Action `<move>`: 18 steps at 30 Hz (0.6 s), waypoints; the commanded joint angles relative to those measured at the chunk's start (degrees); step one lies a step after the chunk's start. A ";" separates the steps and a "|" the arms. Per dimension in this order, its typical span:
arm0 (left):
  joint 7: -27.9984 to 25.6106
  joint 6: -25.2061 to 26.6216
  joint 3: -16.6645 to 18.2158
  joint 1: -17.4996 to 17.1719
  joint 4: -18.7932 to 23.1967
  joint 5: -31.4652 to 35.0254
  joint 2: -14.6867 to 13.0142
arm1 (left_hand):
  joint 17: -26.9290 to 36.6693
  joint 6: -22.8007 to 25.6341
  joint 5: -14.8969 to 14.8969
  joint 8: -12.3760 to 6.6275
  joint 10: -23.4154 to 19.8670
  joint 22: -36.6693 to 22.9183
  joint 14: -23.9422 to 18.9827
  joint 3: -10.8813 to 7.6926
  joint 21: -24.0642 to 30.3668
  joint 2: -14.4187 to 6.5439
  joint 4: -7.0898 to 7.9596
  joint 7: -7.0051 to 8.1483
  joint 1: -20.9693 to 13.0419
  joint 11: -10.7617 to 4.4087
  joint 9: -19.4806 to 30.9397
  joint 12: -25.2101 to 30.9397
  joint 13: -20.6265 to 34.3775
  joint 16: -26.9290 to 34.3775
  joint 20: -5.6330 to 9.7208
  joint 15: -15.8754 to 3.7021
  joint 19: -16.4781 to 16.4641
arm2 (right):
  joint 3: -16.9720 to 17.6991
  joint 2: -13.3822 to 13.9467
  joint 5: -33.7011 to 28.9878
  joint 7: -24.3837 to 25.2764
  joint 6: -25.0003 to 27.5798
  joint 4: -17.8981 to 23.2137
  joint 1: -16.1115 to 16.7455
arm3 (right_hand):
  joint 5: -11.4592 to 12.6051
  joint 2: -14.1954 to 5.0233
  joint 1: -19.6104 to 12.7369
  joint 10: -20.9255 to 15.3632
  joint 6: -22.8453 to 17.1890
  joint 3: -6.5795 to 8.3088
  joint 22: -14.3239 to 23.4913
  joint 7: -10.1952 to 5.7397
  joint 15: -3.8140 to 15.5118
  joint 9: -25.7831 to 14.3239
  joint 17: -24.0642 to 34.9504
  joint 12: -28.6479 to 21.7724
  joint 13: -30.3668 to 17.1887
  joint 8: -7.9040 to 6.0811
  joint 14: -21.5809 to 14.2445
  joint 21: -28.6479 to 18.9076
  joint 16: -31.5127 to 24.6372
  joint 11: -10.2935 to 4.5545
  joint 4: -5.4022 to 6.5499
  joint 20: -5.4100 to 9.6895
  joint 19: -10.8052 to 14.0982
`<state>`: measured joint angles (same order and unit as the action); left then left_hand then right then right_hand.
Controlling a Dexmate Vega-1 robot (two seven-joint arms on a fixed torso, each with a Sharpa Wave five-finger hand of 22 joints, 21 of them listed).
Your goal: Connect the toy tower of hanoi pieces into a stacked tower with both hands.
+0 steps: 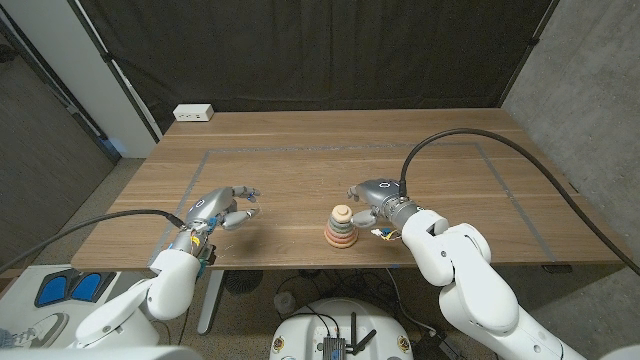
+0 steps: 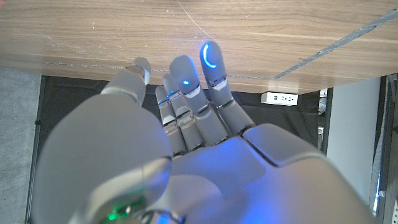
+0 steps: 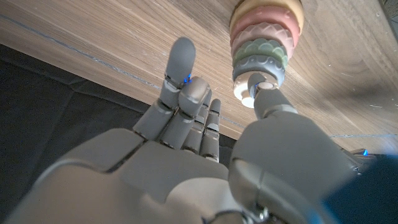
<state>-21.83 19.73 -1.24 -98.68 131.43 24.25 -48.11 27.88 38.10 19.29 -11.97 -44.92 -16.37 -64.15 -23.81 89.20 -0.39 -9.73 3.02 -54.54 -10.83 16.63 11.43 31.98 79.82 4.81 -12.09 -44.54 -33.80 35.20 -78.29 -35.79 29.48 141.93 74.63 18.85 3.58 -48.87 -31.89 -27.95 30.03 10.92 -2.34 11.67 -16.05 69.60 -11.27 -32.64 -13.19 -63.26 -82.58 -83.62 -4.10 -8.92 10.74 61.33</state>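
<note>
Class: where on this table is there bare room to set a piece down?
Free: the wood between the left hand and the ring tower, and the far half up to the white power strip. Crowded: beside the tower, where the right hand sits.

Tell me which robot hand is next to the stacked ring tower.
The right robot hand is: its thumb reaches the top of the ring tower. The left robot hand is far off across bare table, holding nothing.
</note>
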 commanded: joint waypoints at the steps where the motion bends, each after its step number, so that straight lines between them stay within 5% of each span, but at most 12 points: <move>1: -0.70 -0.76 0.99 -0.50 0.68 1.14 0.30 | -0.09 -0.31 0.15 -0.06 0.38 -0.08 0.49 -0.17 -0.01 0.51 0.20 -0.15 0.51 0.09 0.30 -0.18 -0.11 0.28 7.20 -0.53 -0.48 | 2.86 -0.55 0.94 7.72 3.16 1.03 5.21 | -0.20 -1.41 -0.40 -1.39 -1.36 0.51 0.21 0.10 0.89 -0.43 0.16 -0.67 0.18 -0.90 -0.09 0.11 0.27 -0.44 -0.09 1.97 0.08; 5: -4.15 -4.05 -0.60 1.07 -2.33 0.98 2.31 | -0.44 -0.18 0.14 -0.23 0.21 -0.10 0.60 -0.36 0.08 0.18 0.05 -0.08 0.10 0.13 0.35 -0.02 -0.23 0.08 7.30 -0.54 -0.52 | 4.33 0.28 1.72 10.50 4.06 2.03 8.00 | -0.18 -2.14 -0.66 -1.77 -1.92 0.82 0.19 -0.12 0.88 -0.60 0.43 -0.71 0.30 -1.22 -0.54 0.15 -0.04 -0.75 -0.03 2.02 0.20; 18: -7.32 -0.07 -8.08 7.71 -4.59 3.36 5.25 | -0.50 -0.24 0.11 -0.37 0.71 -0.05 0.98 -0.23 -0.02 0.65 0.05 0.38 -0.13 -0.12 0.46 -0.14 -0.64 0.05 7.19 -0.54 -0.09 | 12.63 4.74 8.47 24.63 5.38 1.83 15.56 | -0.04 -3.35 -1.59 -2.40 -2.89 1.54 0.24 -0.37 0.88 -1.07 0.57 -0.82 0.26 -1.89 -1.09 0.16 -0.43 -1.48 -0.33 2.00 0.45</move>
<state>-26.73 17.85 -4.20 -95.75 128.90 26.19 -44.99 27.36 37.76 19.29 -11.97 -44.49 -16.39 -63.75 -23.80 89.20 0.00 -9.73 3.29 -54.15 -11.06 16.91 11.43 31.32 80.10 4.81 -11.87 -44.54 -26.41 37.09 -73.35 -20.91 33.24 144.11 84.85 18.85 0.72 -50.40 -33.80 -30.31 31.23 11.08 -2.65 11.75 -16.92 69.91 -11.69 -32.23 -14.64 -63.63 -82.58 -83.78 -5.22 -9.17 10.74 61.33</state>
